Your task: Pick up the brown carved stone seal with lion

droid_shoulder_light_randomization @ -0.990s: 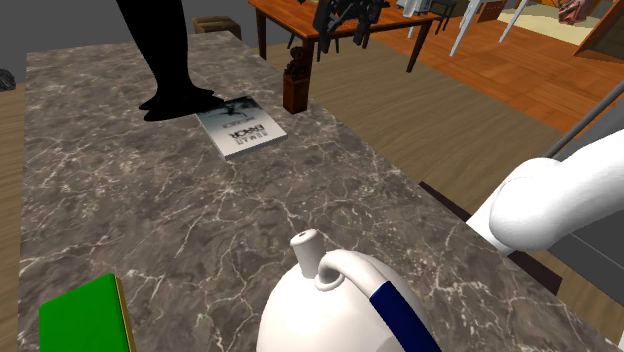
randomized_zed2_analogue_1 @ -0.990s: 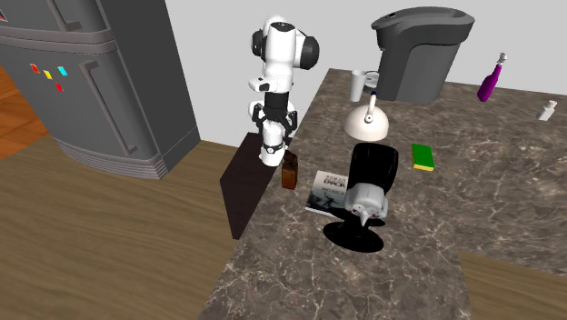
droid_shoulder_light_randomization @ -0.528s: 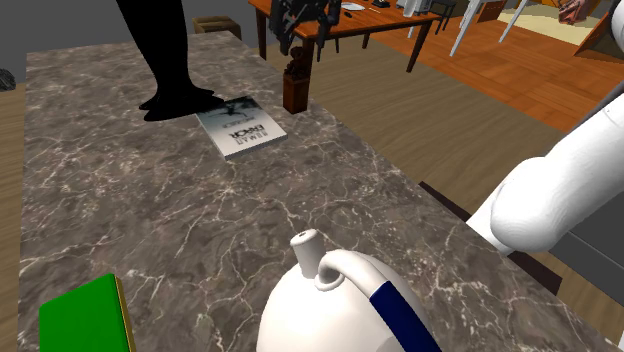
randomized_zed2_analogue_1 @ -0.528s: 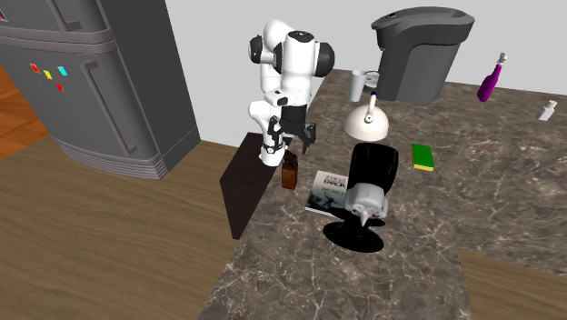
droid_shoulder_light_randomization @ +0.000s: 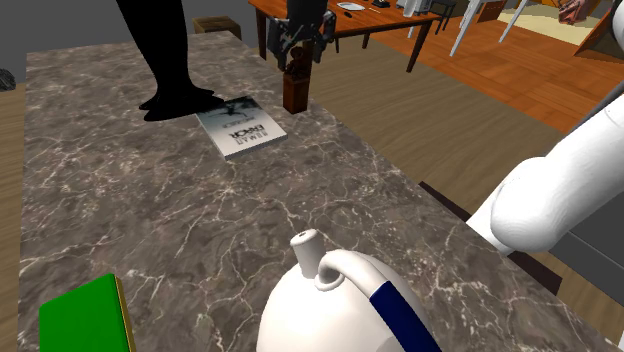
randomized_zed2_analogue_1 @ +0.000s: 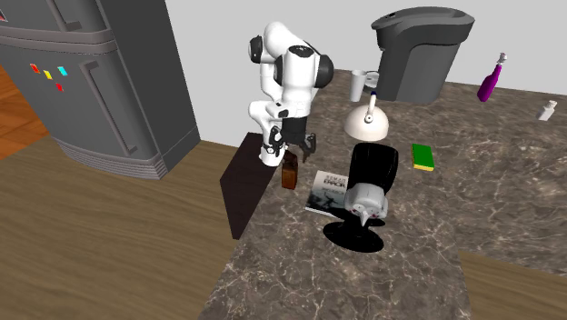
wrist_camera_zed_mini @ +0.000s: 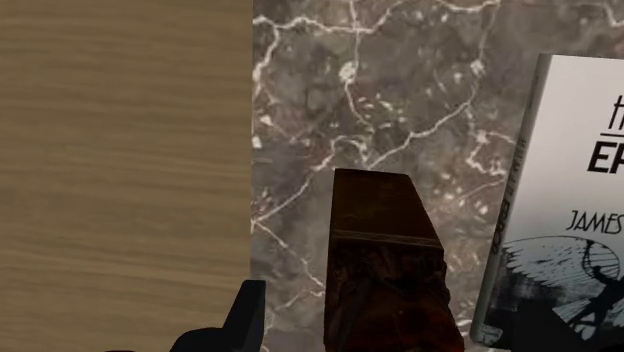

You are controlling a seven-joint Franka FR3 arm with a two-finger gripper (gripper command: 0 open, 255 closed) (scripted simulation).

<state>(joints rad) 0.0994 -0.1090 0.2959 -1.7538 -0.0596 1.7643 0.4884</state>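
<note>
Descended over the seal (wrist_camera_zed_mini: 385, 250), hand (droid_shoulder_light_randomization: 297, 48) gapes, empty.

Marbled counter (droid_shoulder_light_randomization: 150, 220) with seal (droid_shoulder_light_randomization: 295, 92), book (droid_shoulder_light_randomization: 240, 128)

The arm (droid_shoulder_light_randomization: 545, 200) is showing rounded white links (dark bands at the joints), ending in a black gripper (droid_shoulder_light_randomization: 297, 43)

Quick headcount, folks: one dark brown carved block seal (randomized_zed2_analogue_1: 290, 170), one grey-and-white paperback book (randomized_zed2_analogue_1: 327, 189), one round white kettle (randomized_zed2_analogue_1: 367, 119), one flat green sponge (randomized_zed2_analogue_1: 422, 156), one dark grey coffee machine (randomized_zed2_analogue_1: 420, 50), one white cup (randomized_zed2_analogue_1: 357, 85), and one black-and-grey appliance on a round black base (randomized_zed2_analogue_1: 368, 195). Bottles come to two: a purple bottle (randomized_zed2_analogue_1: 491, 84) and a small white bottle (randomized_zed2_analogue_1: 546, 111). One grey fridge (randomized_zed2_analogue_1: 91, 82), one dark marbled table (randomized_zed2_analogue_1: 409, 264).
</note>
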